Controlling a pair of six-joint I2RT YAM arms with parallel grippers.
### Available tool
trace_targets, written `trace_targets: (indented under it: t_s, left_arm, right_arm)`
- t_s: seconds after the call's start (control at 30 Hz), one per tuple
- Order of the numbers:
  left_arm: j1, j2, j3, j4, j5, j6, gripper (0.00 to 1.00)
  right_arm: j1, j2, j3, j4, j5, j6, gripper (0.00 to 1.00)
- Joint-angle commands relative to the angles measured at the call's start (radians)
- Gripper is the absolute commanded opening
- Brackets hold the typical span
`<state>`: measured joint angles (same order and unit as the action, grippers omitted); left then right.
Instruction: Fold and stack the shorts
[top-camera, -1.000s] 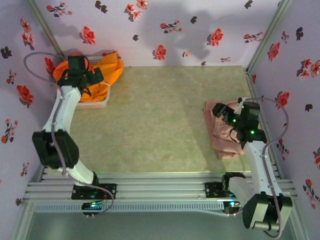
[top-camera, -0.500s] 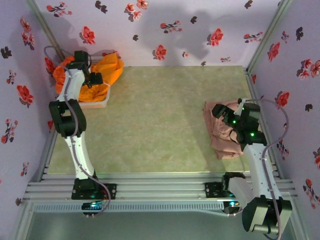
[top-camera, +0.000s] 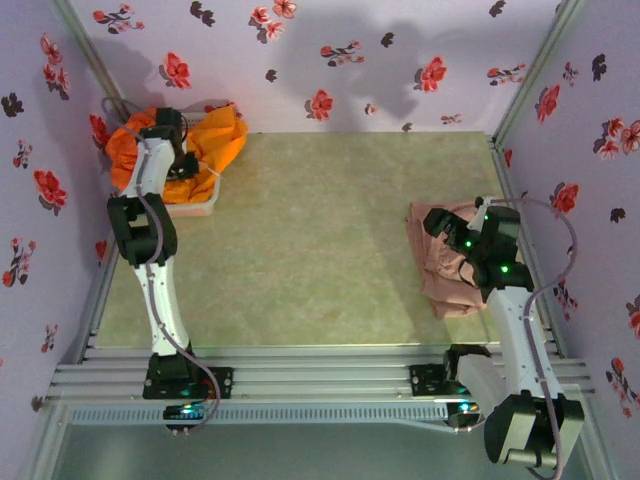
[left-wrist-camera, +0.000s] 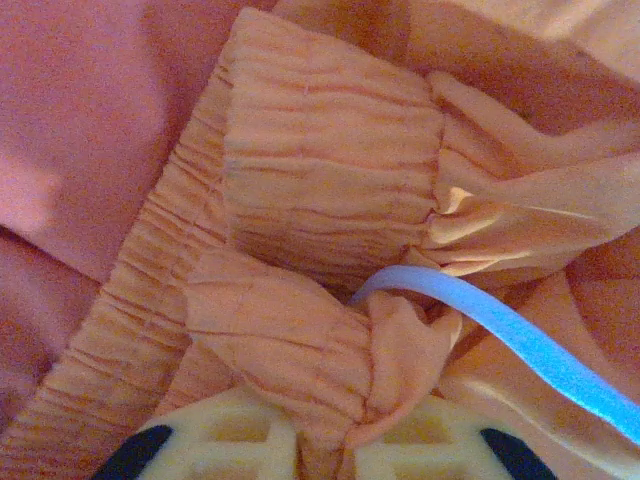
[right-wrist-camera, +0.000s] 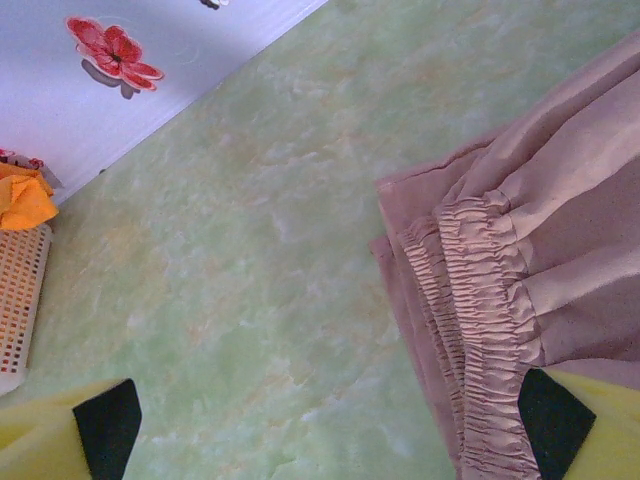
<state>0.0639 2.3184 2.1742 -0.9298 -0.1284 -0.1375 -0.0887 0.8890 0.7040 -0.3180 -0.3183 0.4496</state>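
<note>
We see the orange shorts (left-wrist-camera: 330, 190) heaped in the basket (top-camera: 196, 206) and hanging over its rim. Since a second ago the left arm has reached further over the basket. The left gripper (left-wrist-camera: 320, 455) has come down into the heap and closed on a fold of the gathered waistband, just beside a white drawstring (left-wrist-camera: 500, 340). The cloth is crumpled, not folded. Well apart from the basket, across the bench (top-camera: 300, 250) to the right, the pink shorts (top-camera: 440, 280) lie in flat layers. The right gripper (top-camera: 442, 222) hovers over them as before, its jaws wide open.
</note>
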Motion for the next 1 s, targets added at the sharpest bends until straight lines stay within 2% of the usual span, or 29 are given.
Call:
trace_targets:
  t_s: [0.0,0.1,0.2,0.37,0.5,0.63,0.7,0.77,0.87,0.97]
  left_arm:
    - [0.007,-0.147,0.024,-0.019,0.037,-0.02,0.05]
    - [0.007,-0.272,0.013,0.004,0.06,-0.04,0.0]
    - [0.007,-0.417,-0.018,0.067,0.099,-0.075,0.0]
    - [0.001,-0.676,-0.101,0.215,0.237,-0.171,0.0]
    - [-0.032,-0.797,-0.102,0.269,0.326,-0.212,0.0]
    - [-0.128,-0.869,-0.091,0.277,0.332,-0.212,0.0]
    - [-0.199,-0.892,-0.106,0.282,0.315,-0.212,0.0]
    - [-0.304,-0.908,-0.148,0.295,0.25,-0.197,0.0]
    - [-0.446,-0.915,-0.264,0.344,0.156,-0.202,0.0]
    - [-0.557,-0.91,-0.442,0.465,0.117,-0.264,0.01]
  right_arm:
    - [0.006,-0.007,-0.006,0.012,-0.009,0.0,0.99]
    - [0.006,-0.009,-0.004,0.012,-0.01,0.001,0.99]
    - [0.006,-0.01,-0.006,0.015,-0.012,0.004,0.99]
    - [0.007,-0.007,-0.005,0.028,-0.023,0.013,0.99]
    - [0.01,-0.005,0.0,0.033,-0.039,0.021,0.99]
    - [0.013,0.0,0.01,0.033,-0.047,0.026,0.99]
    - [0.015,0.003,0.012,0.031,-0.045,0.027,0.99]
    - [0.015,0.009,0.015,0.028,-0.036,0.03,0.99]
    - [0.017,0.031,0.029,-0.009,0.015,0.035,0.99]
    - [0.017,0.061,0.039,-0.047,0.055,0.038,0.99]
